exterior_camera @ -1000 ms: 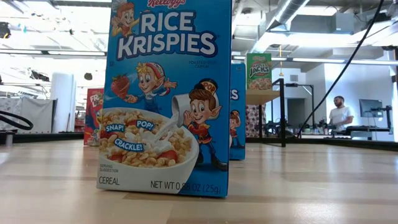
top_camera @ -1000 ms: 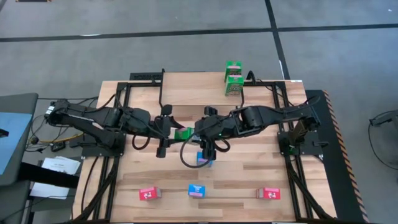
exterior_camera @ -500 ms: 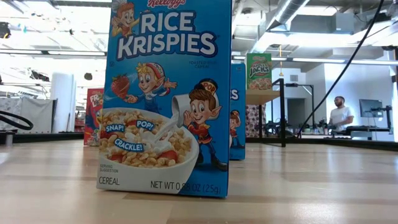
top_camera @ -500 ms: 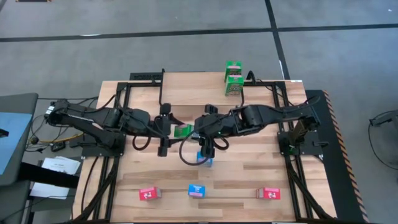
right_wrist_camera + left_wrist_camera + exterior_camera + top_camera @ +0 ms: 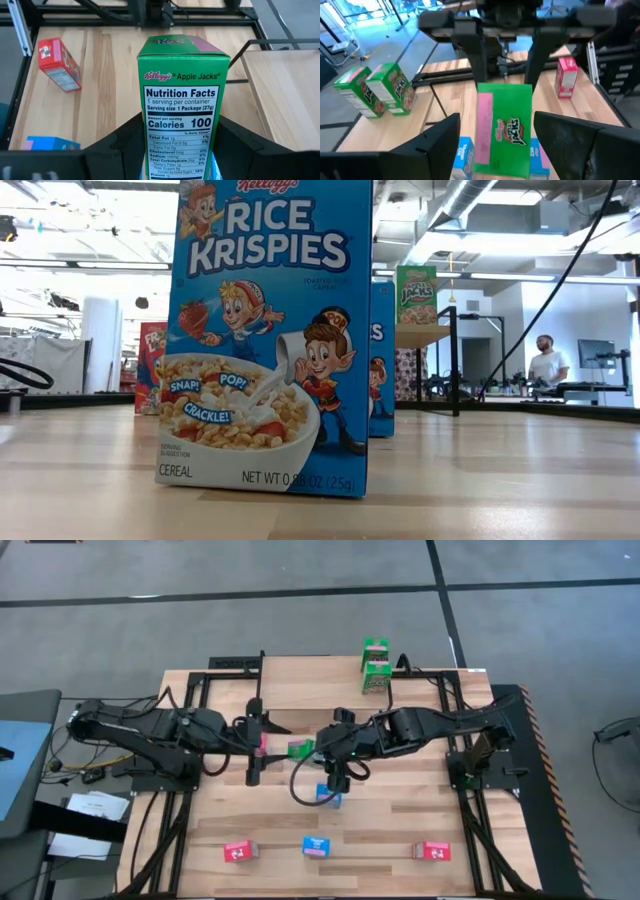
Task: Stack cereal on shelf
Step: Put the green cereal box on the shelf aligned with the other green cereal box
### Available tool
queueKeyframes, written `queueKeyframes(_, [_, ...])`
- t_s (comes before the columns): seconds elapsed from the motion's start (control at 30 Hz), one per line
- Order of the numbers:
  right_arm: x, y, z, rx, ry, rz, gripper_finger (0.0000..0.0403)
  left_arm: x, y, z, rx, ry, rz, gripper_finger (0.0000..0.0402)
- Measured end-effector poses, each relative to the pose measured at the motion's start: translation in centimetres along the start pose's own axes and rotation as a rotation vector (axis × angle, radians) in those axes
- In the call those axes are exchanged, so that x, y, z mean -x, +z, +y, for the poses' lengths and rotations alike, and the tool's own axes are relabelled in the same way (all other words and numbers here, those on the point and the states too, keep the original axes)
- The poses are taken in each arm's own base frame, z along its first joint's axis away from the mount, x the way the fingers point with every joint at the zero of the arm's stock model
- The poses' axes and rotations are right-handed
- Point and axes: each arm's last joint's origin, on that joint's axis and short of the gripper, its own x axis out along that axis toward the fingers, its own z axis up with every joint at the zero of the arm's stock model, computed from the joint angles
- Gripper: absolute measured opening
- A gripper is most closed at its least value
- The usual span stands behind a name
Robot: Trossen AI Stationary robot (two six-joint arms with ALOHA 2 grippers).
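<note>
- Broadly, the desk point(image 5: 400, 810) is a slatted wooden top carrying both dark arms and the cereal boxes.
- Toward its far edge stands the shelf point(image 5: 425, 682), a light wood top; two green boxes point(image 5: 376, 666) sit on it side by side, touching.
- Next, the right gripper point(image 5: 318, 748) at mid-desk has its fingers point(image 5: 235, 137) closed on the sides of a third green box point(image 5: 183, 105), held clear of the desk.
- Then the left gripper point(image 5: 262, 740) faces that box from just beside it, its fingers point(image 5: 445, 135) spread wide on either side, not touching it.
- Below the held box, a blue box point(image 5: 328, 794) stands on the desk.
- Along the near edge stand a red box point(image 5: 238, 852), another blue box point(image 5: 317, 846) and a second red box point(image 5: 432, 851), well apart.
</note>
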Motion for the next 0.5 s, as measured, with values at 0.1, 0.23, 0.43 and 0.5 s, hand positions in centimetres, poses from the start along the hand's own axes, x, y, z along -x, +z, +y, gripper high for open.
queueKeyframes(0.1, [0.8,-0.2,-0.3,0.006,-0.003,0.016,0.0219,0.6,0.2,0.2,0.009,0.002,-0.018,0.0242])
queueKeyframes(0.23, [1.9,-0.5,-0.7,0.013,-0.011,0.033,0.0219,1.1,0.4,0.4,0.036,0.003,-0.032,0.0242])
queueKeyframes(0.43, [3.6,-1.4,-1.9,0.062,-0.112,0.097,0.0219,1.2,0.2,0.4,0.049,0.001,-0.015,0.0242])
queueKeyframes(0.5, [4.0,-1.5,-2.2,0.075,-0.15,0.103,0.0219,1.2,0.2,0.4,0.047,0.001,-0.007,0.0242])
